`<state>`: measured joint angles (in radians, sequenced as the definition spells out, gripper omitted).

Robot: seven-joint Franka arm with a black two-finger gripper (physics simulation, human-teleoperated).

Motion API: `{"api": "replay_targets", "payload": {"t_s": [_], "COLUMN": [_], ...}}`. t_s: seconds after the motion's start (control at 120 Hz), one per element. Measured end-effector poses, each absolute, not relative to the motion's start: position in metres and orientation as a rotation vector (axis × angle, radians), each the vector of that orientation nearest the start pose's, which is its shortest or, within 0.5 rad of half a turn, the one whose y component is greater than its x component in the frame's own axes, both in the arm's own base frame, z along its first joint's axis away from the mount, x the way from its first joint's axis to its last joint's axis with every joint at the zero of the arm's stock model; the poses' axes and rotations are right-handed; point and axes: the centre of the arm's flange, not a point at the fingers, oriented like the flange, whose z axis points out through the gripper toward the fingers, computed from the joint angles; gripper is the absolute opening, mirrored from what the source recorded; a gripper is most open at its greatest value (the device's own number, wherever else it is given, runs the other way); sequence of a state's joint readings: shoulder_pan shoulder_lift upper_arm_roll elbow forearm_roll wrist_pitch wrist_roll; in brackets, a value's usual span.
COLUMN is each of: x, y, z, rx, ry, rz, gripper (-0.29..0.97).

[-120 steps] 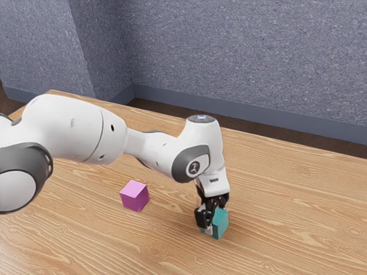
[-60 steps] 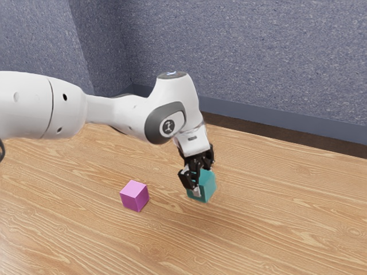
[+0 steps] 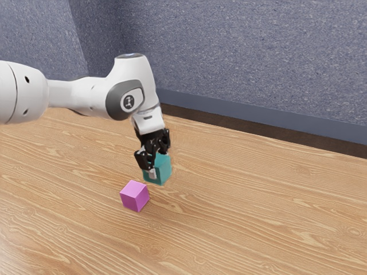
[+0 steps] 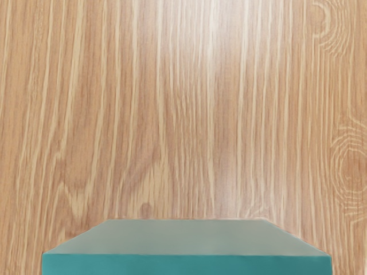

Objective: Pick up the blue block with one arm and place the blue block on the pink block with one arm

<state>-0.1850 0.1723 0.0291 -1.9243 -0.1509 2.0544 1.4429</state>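
While fingers (image 3: pixel 150 165) clamp the blue block (image 3: pixel 164 169), the pink block (image 3: pixel 134 195) sits nearby.

One blue block (image 3: pixel 164 168), one pink block (image 3: pixel 134 195), one table (image 3: pixel 275 189), one pincer (image 3: pixel 153 168)

my exterior camera stands off to the arm's (image 3: pixel 69 97) side, raised, and looks down and across the counter (image 3: pixel 275 189) toward the grey wall (image 3: pixel 258 51) behind it. it sits far enough back to take in the arm reaching from the exterior view's left, the pincer (image 3: pixel 156 169), the blue block (image 3: pixel 164 167) and the pink block (image 3: pixel 135 195). my wrist camera rides on the hand and faces down at the counter from close by, the blue block (image 4: pixel 186 246) right under it. both views share that block and the wood around it.
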Motion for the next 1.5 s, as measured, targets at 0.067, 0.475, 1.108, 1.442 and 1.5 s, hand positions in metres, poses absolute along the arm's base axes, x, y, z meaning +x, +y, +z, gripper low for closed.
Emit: {"api": "replay_targets", "payload": {"t_s": [0.067, 0.475, 1.108, 1.442, 1.5], "x": [0.582, 0.581, 0.580, 0.584, 0.584], "y": [-0.091, -0.047, -0.009, 0.003, 0.003], "z": [0.393, 0.378, 0.344, 0.349, 0.348], "rx": [-2.370, -2.387, -2.359, -2.434, -2.432], "ry": [2.268, 2.298, 2.349, 2.333, 2.339], "rz": [-0.043, 0.013, 0.096, -0.028, -0.027], "gripper": [0.38, 0.38, 0.38, 0.38, 0.38]}}
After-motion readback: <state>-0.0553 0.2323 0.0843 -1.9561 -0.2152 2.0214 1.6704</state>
